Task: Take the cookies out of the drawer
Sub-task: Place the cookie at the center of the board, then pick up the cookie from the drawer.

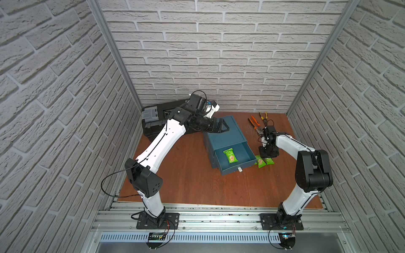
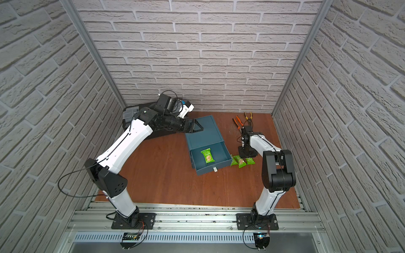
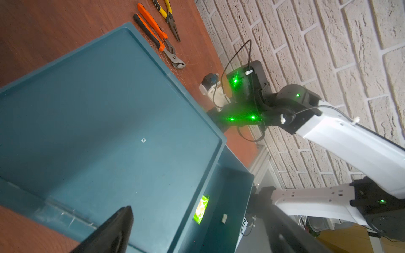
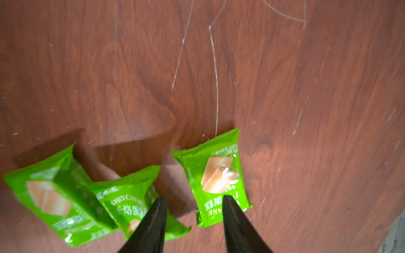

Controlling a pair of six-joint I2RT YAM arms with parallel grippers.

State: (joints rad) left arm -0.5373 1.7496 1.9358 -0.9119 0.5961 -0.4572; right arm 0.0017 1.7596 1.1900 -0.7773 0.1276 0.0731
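Cookies: green pkts w/ tan biscuit print. One pkt [image 1: 230, 156] lies flat in the open drawer [image 1: 235, 169], centre of frame in both top views. Three more [image 1: 264, 161] sit out on the wood surface [image 1: 186, 179], just right of the drawer. Right wrist view: left pkt [image 4: 54, 197] overlaps mid pkt [image 4: 131, 197], third pkt [image 4: 215, 175] lies apart. Right tool [image 4: 192, 219] is over them, jaws partway apart w/ pkt edges in the gap, nothing gripped. Left tool [image 1: 222, 126] is at the upper-left corner of the blue cabinet [image 1: 228, 137] — its jaws are spread wide. Orange pliers [image 1: 254, 126] lie upper right of the cabinet.
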